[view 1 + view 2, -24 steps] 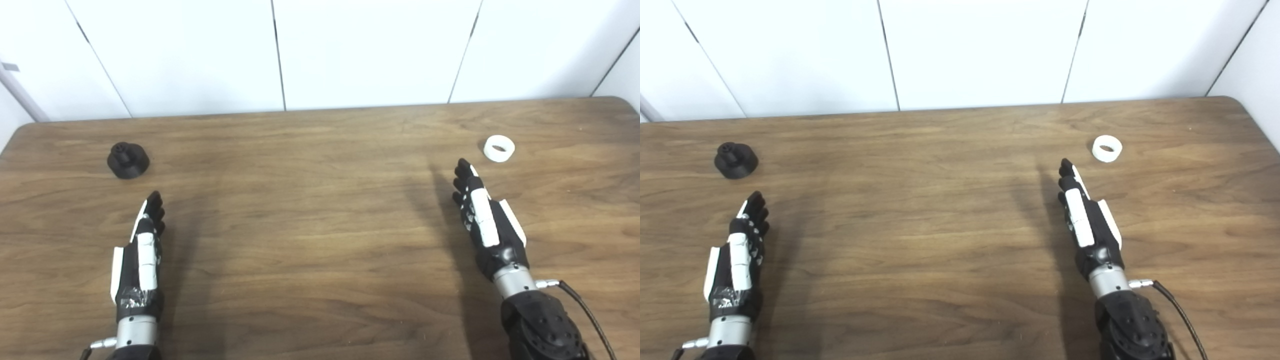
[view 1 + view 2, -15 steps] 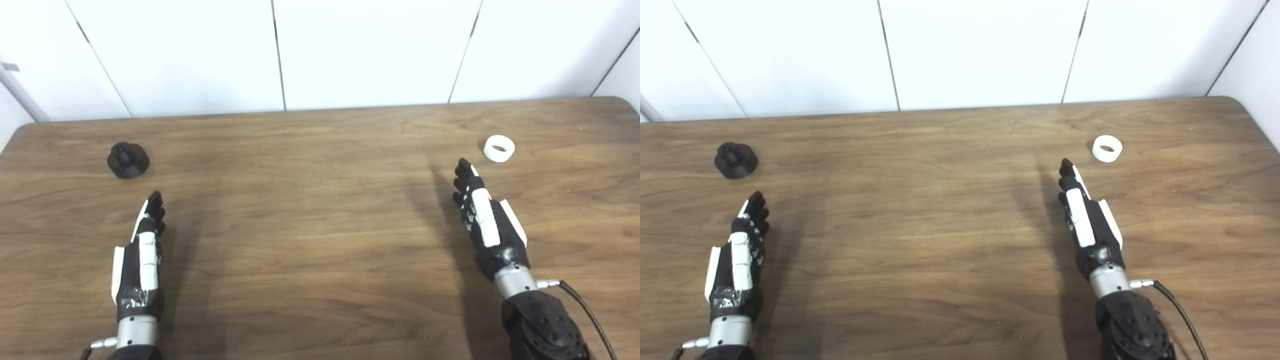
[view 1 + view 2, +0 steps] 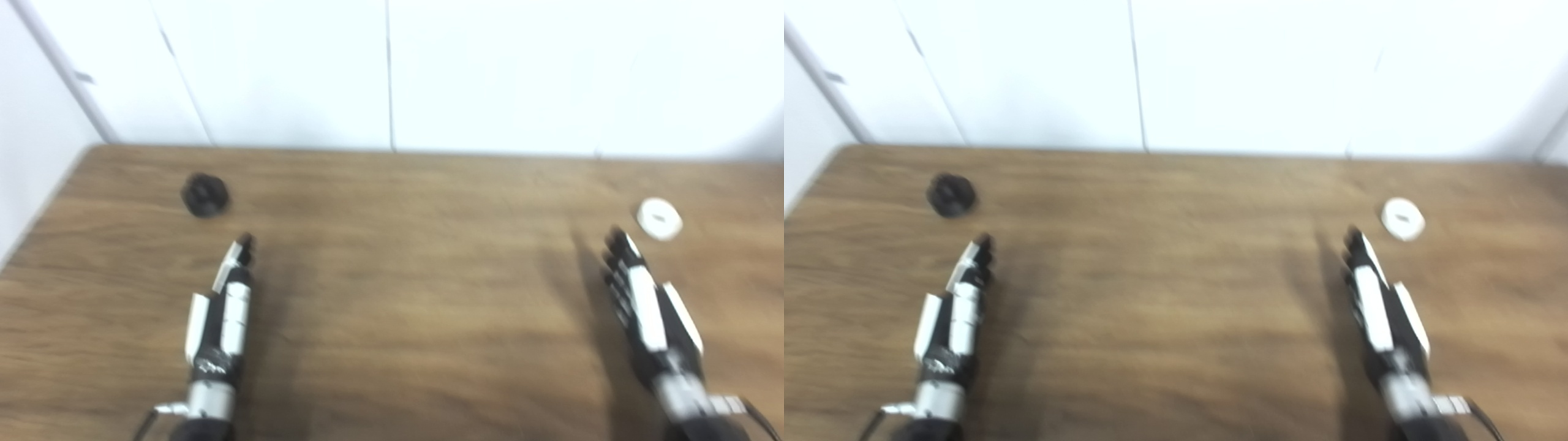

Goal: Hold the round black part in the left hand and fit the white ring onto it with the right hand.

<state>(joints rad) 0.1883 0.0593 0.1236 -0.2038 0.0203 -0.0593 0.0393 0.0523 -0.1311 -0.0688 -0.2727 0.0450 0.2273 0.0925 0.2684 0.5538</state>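
The round black part [image 3: 205, 195] sits on the wooden table [image 3: 392, 275] at the far left. The white ring [image 3: 659, 218] lies flat at the far right. My left hand [image 3: 222, 306] rests low over the table, fingers stretched toward the black part and a short way from it, open and holding nothing. My right hand [image 3: 643, 306] lies the same way, open, its fingertips just short of the ring and to its left. Both views are blurred.
White wall panels [image 3: 392, 73] rise right behind the table's far edge. The table's left edge [image 3: 37, 214] and a white side wall show at the left.
The whole picture has shifted right and down and turned blurry, so the camera has moved. The hands, black part and ring keep the same places relative to one another.
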